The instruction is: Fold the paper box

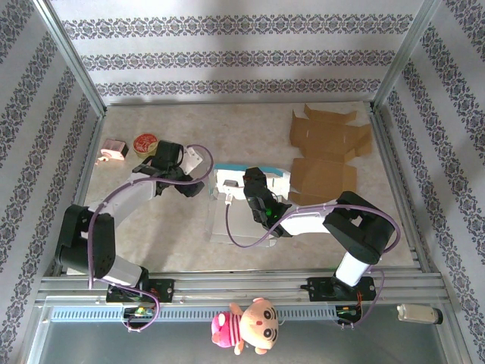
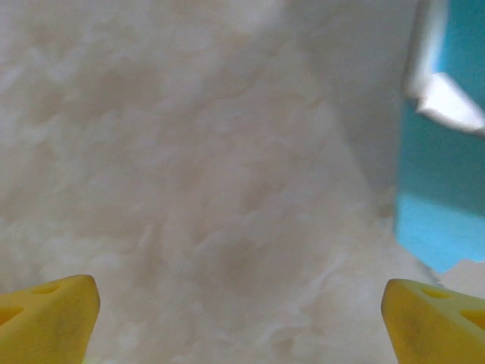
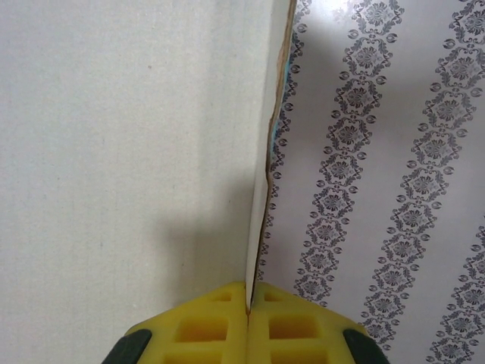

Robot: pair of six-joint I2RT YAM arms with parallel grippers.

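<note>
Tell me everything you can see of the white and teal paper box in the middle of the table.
The paper box looks like thin white card with a teal face. It is partly folded: a flat white panel lies on the table toward the arms, and walls stand behind it with a teal strip along the top. The right gripper is shut on the edge of a raised white panel. The left gripper is open beside the teal side and appears clear of it.

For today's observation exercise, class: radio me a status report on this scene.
Left gripper open, over table. Right gripper shut on paper box panel edge. Spare cardboard lies apart, nothing blocking.
</note>
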